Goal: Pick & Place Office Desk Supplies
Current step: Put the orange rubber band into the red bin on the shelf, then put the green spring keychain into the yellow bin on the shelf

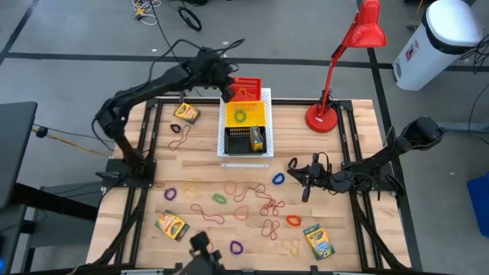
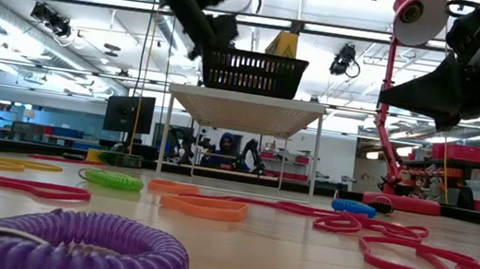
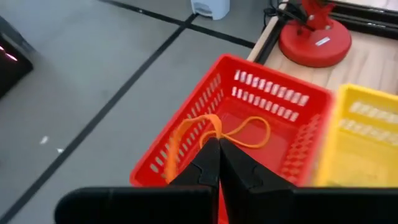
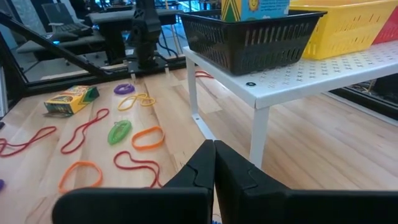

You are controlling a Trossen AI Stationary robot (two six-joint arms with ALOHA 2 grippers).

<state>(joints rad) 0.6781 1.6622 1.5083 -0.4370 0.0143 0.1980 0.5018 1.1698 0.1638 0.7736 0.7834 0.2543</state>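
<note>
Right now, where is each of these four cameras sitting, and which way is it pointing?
High view: overhead, looking straight down at the table; shows both arms.
Low view: at tabletop height, looking level across the purple loop toward the room; arms enter from above.
Left wrist view: on the left arm, looking past the shut left hand, which grips an orange band over the red basket.
Right wrist view: on the right arm, behind the shut right hand, facing the black basket.
Shared: high and left wrist views both show the red lamp.

A robotics lab: ceiling lights [image 2: 47, 13], monitor [image 2: 129, 112], taped grey floor [image 1: 69, 46].

glossy plastic red basket [image 3: 261, 118] above pale, smooth wooden table [image 1: 344, 229].
</note>
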